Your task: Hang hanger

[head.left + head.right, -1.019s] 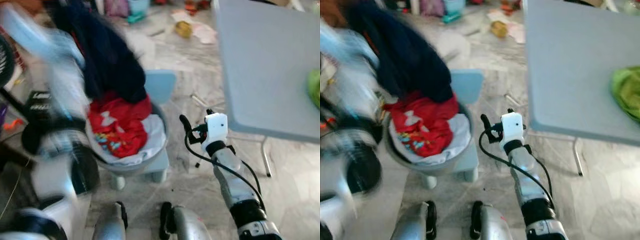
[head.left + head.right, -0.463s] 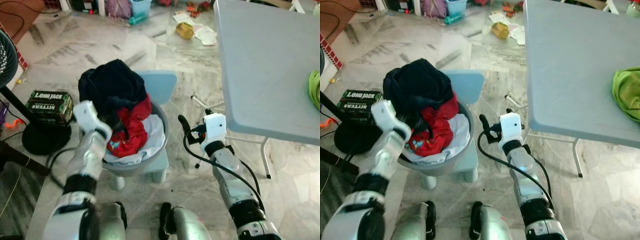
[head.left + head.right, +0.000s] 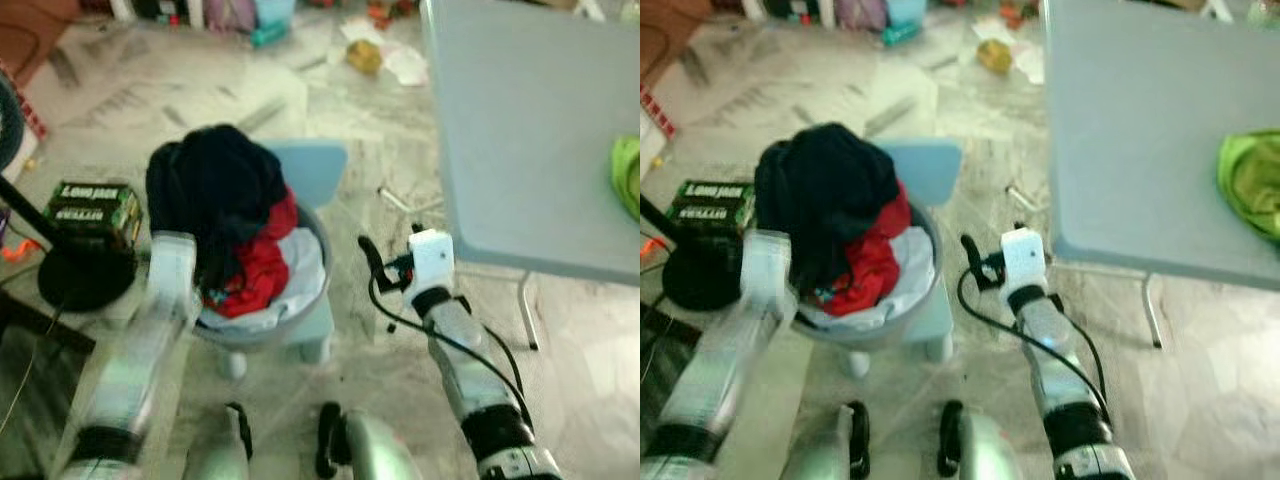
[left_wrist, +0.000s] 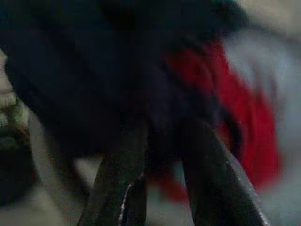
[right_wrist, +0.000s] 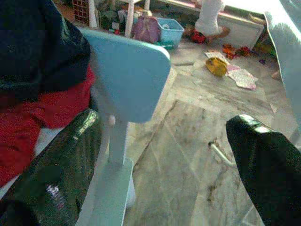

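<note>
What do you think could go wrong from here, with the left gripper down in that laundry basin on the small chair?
1. The left gripper is among the dark garment, which lies over the red clothes; lifting might drag several pieces out together.
2. The basin sits on a small blue chair; a hard pull could tip it.
3. The right gripper, open near the chair back, could bump it if it swings in.
</note>
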`<state>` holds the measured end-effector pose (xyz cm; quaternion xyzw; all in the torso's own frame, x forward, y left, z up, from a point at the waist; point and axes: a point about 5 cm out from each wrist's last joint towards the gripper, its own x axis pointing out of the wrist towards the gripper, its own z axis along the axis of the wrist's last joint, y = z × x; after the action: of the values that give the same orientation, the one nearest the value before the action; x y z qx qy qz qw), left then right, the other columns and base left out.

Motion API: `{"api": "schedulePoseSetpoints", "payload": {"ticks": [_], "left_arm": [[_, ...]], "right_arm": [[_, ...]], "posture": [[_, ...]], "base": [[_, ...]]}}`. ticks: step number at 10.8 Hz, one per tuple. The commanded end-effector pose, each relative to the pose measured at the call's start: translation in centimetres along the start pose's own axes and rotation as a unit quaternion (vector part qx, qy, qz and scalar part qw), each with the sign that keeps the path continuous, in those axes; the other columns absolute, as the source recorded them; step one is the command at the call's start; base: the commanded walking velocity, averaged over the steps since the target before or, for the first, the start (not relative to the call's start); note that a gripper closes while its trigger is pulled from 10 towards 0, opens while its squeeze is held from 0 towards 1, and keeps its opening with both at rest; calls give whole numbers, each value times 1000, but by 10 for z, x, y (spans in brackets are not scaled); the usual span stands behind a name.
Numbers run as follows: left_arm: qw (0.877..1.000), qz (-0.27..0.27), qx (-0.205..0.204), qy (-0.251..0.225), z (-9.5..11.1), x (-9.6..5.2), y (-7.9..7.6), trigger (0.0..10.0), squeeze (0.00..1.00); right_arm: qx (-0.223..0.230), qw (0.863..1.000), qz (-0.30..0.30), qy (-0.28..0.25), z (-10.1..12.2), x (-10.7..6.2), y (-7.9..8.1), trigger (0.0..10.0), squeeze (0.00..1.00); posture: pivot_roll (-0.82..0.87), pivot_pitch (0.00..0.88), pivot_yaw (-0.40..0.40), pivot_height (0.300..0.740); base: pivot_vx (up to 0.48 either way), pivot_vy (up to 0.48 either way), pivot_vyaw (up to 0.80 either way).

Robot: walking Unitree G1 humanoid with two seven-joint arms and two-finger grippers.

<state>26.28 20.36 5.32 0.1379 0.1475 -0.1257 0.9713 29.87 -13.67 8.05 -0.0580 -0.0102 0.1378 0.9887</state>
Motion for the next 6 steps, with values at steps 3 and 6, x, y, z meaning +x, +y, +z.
{"api": "schedulePoseSetpoints", "payload": {"ticks": [3,6], "left_arm": [[995,12,84,-46,11,-16,-3,10000,1000],[988,30,144,-49,-1,-31,-27,10000,1000]], "right_arm": [[-1,1000,11,4,-1,-1,4,10000,0],[-5,1000,8,5,0,0,-2,10000,0]], "posture": [[112,225,-101,740],[111,228,-106,740]], "base": [[0,0,0],[0,0,0]]}}
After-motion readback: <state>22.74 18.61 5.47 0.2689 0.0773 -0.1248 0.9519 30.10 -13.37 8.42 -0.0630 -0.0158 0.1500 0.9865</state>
